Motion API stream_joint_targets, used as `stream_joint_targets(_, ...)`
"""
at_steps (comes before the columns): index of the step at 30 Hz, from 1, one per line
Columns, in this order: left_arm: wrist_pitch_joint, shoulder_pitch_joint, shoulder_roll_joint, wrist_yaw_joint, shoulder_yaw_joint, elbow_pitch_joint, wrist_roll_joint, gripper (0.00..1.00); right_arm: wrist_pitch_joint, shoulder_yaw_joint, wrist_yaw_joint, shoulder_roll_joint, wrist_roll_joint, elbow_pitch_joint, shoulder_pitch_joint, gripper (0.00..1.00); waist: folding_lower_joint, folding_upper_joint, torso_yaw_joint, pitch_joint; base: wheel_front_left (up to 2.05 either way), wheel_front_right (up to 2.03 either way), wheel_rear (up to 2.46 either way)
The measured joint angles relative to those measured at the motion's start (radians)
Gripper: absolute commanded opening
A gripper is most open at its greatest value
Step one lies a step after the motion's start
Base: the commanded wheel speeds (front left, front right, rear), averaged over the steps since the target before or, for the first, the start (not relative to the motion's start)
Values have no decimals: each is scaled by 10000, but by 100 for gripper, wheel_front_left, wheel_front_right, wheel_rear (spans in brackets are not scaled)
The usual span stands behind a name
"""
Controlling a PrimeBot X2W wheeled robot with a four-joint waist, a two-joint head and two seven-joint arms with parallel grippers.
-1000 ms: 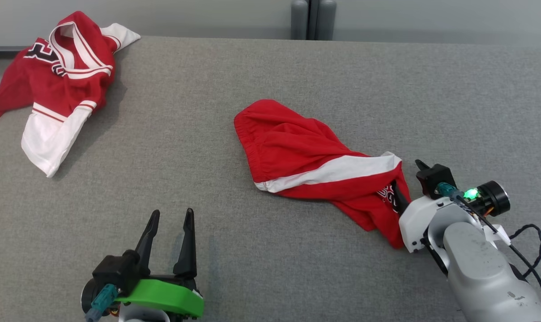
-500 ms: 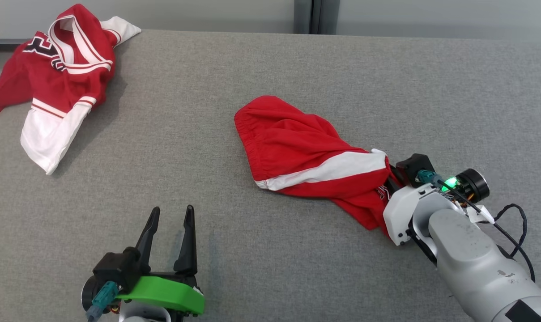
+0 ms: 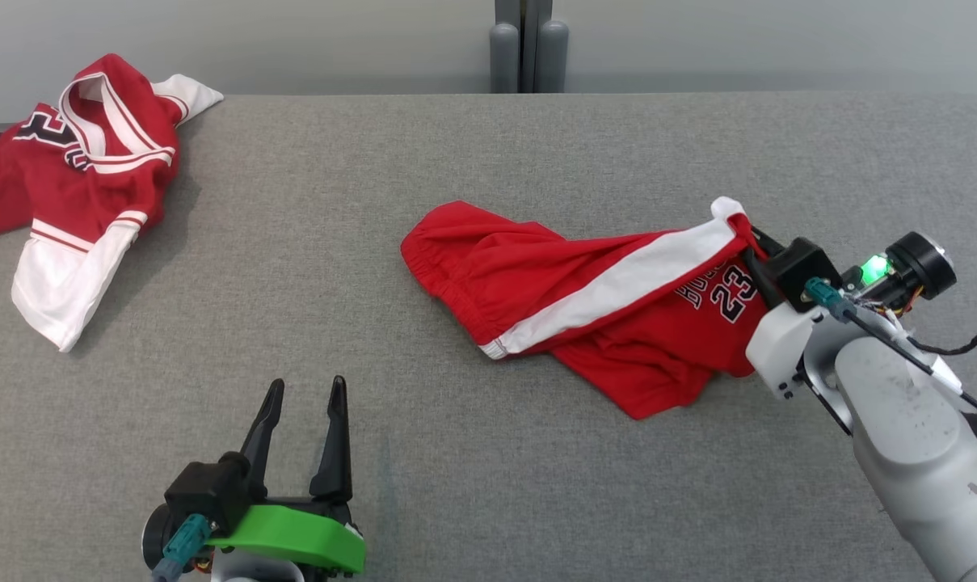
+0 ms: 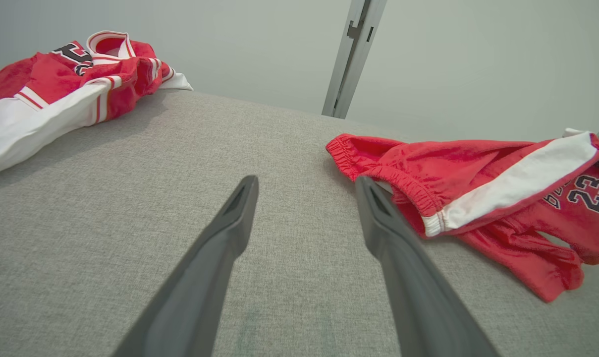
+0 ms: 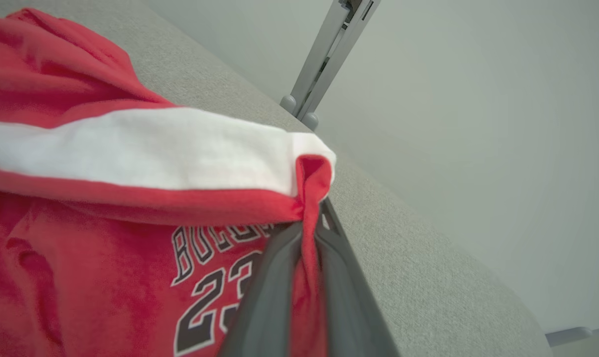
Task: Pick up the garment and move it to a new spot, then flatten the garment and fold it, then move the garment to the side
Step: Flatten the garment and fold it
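The grey felt-covered counter (image 3: 488, 145) carries the red basketball shorts with a white side stripe (image 3: 617, 299), right of centre in the head view. A second ago their leg end sagged, crumpled, at the lower right. Now, allowing for a shift of the camera, that end is drawn up toward the right edge of the frame, the cloth is stretched out and the "23" print shows. I judge the pick-up has begun, but most of the shorts rest on the counter, so the lift and move are not yet done.

Their long axis runs from the elastic waistband at centre-left up to the raised hem corner at the right, and the stripe follows it.

The right gripper (image 5: 313, 223) has closed narrow on that hem corner, with red cloth pinched between its fingers. The left gripper (image 3: 307, 384) stands wide and empty at the lower left, well apart from the shorts.
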Motion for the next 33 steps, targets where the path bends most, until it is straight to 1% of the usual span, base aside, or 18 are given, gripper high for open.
stream_joint_targets(4,0,107,0,0,69,-4,31,100,0,-324,0,-10,-460,-746,1002,5,0,0,-121,-87,0,0,0)
stream_joint_targets(7,0,113,0,-8,136,-15,63,100,0,-502,0,174,-704,-1141,1788,6,0,0,-205,-115,0,0,0)
stream_joint_targets(8,0,117,0,-8,157,-19,65,100,0,-566,0,274,-765,-1279,2037,10,0,0,-235,-120,0,0,0)
stream_joint_targets(10,0,119,0,-10,173,-25,73,100,0,-663,0,443,-951,-1536,2420,22,0,0,-285,-122,0,0,0)
stream_joint_targets(11,0,119,0,-12,173,-27,75,100,0,-750,0,556,-1126,-1724,2665,38,0,0,-317,-119,0,0,0)
stream_joint_targets(12,0,119,0,-29,173,-27,75,100,0,-830,0,654,-1166,-1831,2821,49,0,0,-338,-121,0,0,0)
stream_joint_targets(13,0,119,0,-44,169,-27,79,100,0,-926,0,800,-1225,-1985,3043,98,0,0,-363,-124,0,0,0)
stream_joint_targets(14,0,118,0,-54,171,-27,96,100,0,-1012,0,938,-1271,-2153,3252,100,0,0,-388,-125,0,0,0)
stream_joint_targets(19,0,114,0,-73,119,-15,163,100,0,-1381,0,1400,-1452,-2796,4106,100,0,0,-478,-177,0,0,0)
stream_joint_targets(24,0,112,0,-82,82,-6,173,100,0,-1436,0,1714,-1371,-3296,4901,100,0,0,-570,-298,0,0,0)
stream_joint_targets(28,0,120,0,-82,90,8,173,100,0,-1425,0,1774,-1177,-3818,5334,100,0,0,-671,-418,0,0,0)
stream_joint_targets(33,0,283,0,-84,84,36,174,100,0,-1749,0,1745,-846,-4614,5683,100,0,0,-758,-617,0,0,0)
